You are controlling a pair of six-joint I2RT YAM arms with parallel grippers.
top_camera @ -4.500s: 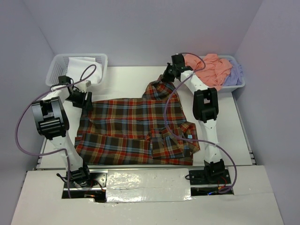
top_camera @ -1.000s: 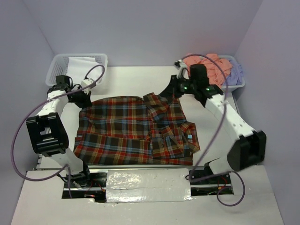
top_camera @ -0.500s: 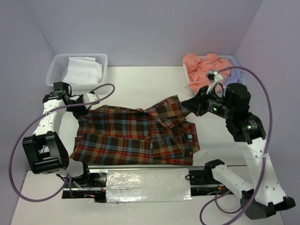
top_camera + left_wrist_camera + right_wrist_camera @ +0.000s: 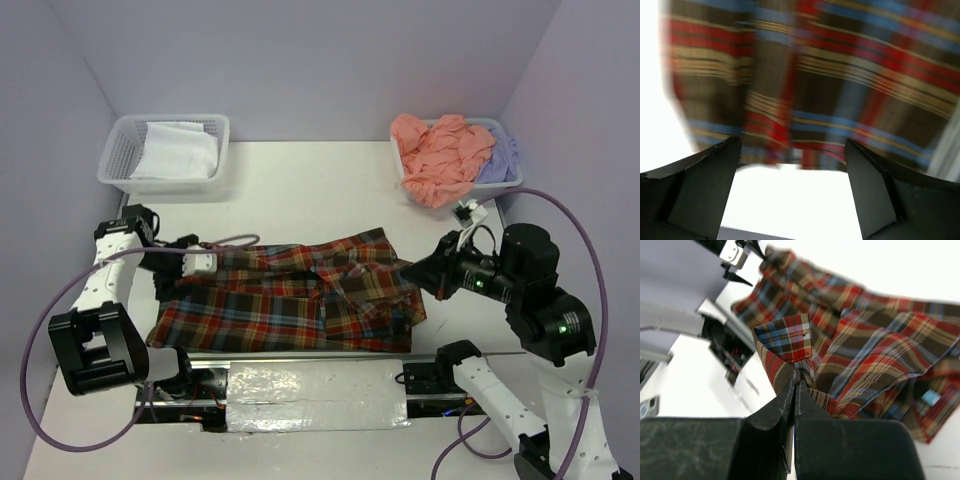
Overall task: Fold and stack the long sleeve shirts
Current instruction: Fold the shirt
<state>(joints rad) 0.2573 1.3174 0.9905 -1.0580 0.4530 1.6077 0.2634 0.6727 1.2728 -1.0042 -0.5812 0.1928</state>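
Plaid shirt [image 4: 270, 305] rumpled flat, pink shirt [image 4: 440, 150], lavender shirt [image 4: 497, 160] heaped together

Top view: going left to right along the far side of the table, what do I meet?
First the white basket holding white cloth → salmon-pink shirt → lavender shirt.

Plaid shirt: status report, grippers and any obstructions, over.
Left gripper open, empty. Right gripper shut on plaid shirt, edge lifted. Shirt partly folded on table. Left basket, right basket well clear at rear.
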